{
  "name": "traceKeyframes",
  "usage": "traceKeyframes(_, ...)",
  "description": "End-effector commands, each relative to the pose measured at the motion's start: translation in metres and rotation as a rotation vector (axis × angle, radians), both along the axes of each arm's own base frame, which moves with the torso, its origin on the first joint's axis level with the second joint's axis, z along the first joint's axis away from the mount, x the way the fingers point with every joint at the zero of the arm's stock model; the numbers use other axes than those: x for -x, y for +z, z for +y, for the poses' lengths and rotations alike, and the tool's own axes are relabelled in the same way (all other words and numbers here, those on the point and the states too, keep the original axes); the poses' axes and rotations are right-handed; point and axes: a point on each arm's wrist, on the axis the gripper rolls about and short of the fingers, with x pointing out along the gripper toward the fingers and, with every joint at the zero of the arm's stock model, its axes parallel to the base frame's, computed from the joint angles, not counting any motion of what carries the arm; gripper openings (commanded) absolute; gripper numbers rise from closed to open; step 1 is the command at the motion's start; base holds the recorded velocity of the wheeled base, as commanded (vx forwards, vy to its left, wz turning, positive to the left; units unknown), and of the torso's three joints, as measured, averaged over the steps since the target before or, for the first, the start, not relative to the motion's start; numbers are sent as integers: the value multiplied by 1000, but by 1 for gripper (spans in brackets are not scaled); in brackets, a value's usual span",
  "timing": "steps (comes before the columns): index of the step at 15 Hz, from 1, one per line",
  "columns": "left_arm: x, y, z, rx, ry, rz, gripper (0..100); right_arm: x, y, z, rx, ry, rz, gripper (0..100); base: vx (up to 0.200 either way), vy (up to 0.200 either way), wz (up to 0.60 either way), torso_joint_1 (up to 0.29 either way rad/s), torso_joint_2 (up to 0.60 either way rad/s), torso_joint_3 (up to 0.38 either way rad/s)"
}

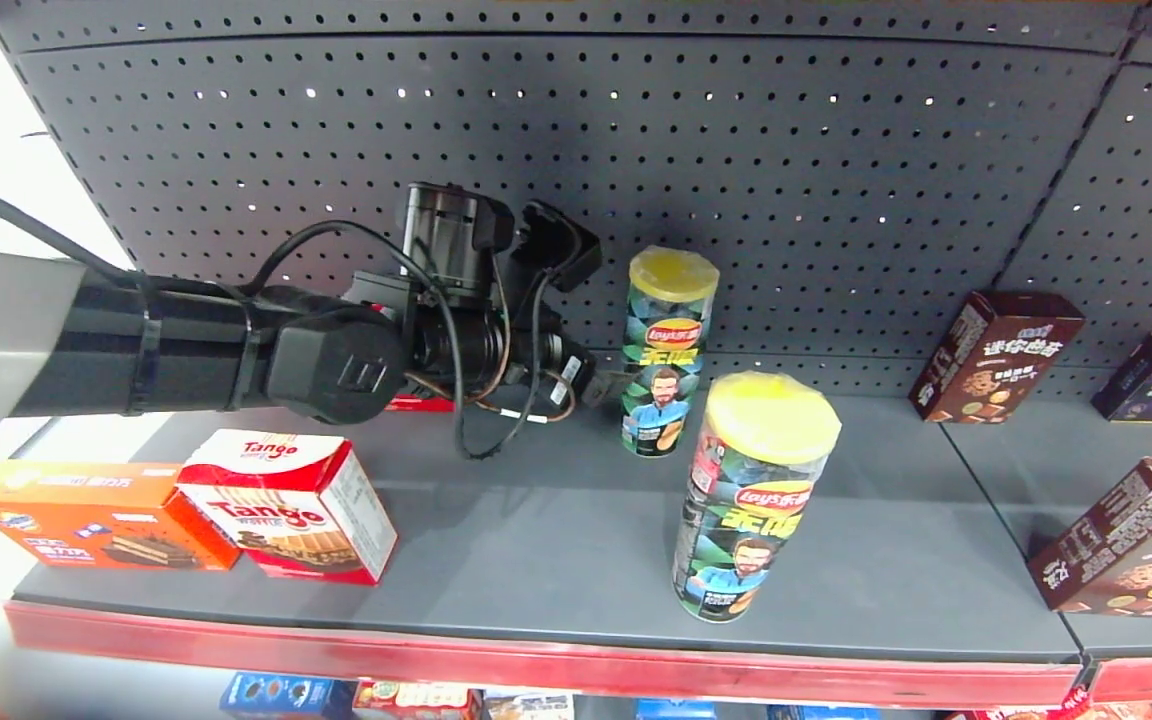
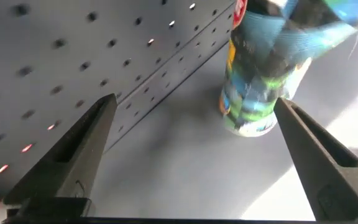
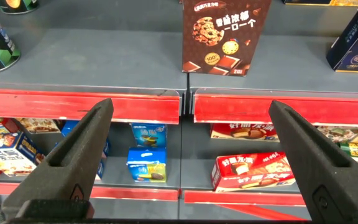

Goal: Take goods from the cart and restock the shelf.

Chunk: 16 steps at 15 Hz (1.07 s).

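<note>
Two tall chip cans with yellow lids stand upright on the grey shelf (image 1: 536, 540): one at the back (image 1: 669, 350) near the pegboard, one nearer the front edge (image 1: 751, 500). My left gripper (image 1: 608, 386) reaches in from the left and sits just left of the back can's lower half, open. In the left wrist view the left gripper (image 2: 194, 102) has its fingers spread, and the back can (image 2: 253, 93) stands beyond the tips, not held. My right gripper (image 3: 191, 106) is open with nothing in it, facing the shelf's red front edge (image 3: 166, 102).
A red-and-white wafer box (image 1: 291, 505) and an orange box (image 1: 96, 515) sit at the shelf's front left. Brown cookie boxes (image 1: 996, 355) (image 1: 1126, 540) stand on the right bay. The pegboard (image 1: 636, 150) backs the shelf. Lower shelves (image 3: 148, 165) hold several boxes.
</note>
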Motion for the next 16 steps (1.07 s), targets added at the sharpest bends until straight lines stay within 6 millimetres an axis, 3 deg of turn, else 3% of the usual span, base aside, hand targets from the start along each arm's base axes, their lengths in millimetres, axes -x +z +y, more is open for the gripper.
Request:
traceKeyframes(1, 19, 16, 9, -5, 25, -28, 100, 0, 0, 0, 0, 0, 2, 100, 0, 0, 0, 0, 0, 0)
traceKeyframes(4, 25, 8, 14, -21, 68, -40, 100, 0, 0, 0, 0, 0, 2, 100, 0, 0, 0, 0, 0, 0)
traceKeyframes(9, 10, -15, 5, -56, 101, -90, 100, 0, 0, 0, 0, 0, 2, 100, 0, 0, 0, 0, 0, 0)
traceKeyframes(16, -2, -30, -4, -55, 112, -102, 100, 0, 0, 0, 0, 0, 2, 100, 0, 0, 0, 0, 0, 0)
